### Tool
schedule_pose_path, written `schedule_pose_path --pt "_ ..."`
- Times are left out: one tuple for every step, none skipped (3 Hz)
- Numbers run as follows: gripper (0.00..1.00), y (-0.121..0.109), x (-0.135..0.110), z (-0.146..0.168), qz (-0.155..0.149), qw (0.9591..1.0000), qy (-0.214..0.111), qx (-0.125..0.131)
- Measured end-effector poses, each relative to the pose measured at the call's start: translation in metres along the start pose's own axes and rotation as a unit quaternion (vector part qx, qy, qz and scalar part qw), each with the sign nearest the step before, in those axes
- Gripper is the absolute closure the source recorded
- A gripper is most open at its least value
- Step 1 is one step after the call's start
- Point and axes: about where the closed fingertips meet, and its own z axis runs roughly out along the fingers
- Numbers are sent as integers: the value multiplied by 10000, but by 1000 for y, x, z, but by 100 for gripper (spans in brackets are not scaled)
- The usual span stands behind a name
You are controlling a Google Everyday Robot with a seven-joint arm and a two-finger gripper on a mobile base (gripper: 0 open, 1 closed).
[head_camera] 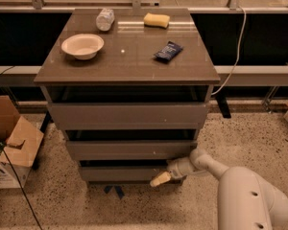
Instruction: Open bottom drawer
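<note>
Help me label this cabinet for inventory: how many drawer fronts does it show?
3, stacked: the top drawer under the tabletop, the middle drawer below it, and the bottom drawer lowest, with the gripper at its front. No others show.

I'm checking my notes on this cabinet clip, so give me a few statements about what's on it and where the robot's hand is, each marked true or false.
1. The hand is down at the bottom drawer, toward its right side. True.
2. A white bowl sits on the left part of the cabinet top. True.
3. The yellow sponge lies inside the bowl. False: it lies apart from it, near the back edge of the top.
4. The dark blue packet is on the floor. False: it lies on the cabinet top.
5. A cardboard box stands on the floor left of the cabinet. True.
</note>
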Motion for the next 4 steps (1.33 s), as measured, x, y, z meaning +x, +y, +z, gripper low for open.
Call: schedule_pose_path --pt "17 -1 8 11 35 9996 267 -18" --pt "48 -1 11 9 39 9992 389 10" --pt "71 -1 11 8 39 9992 389 10" --pt "68 -1 11 8 39 9992 389 10"
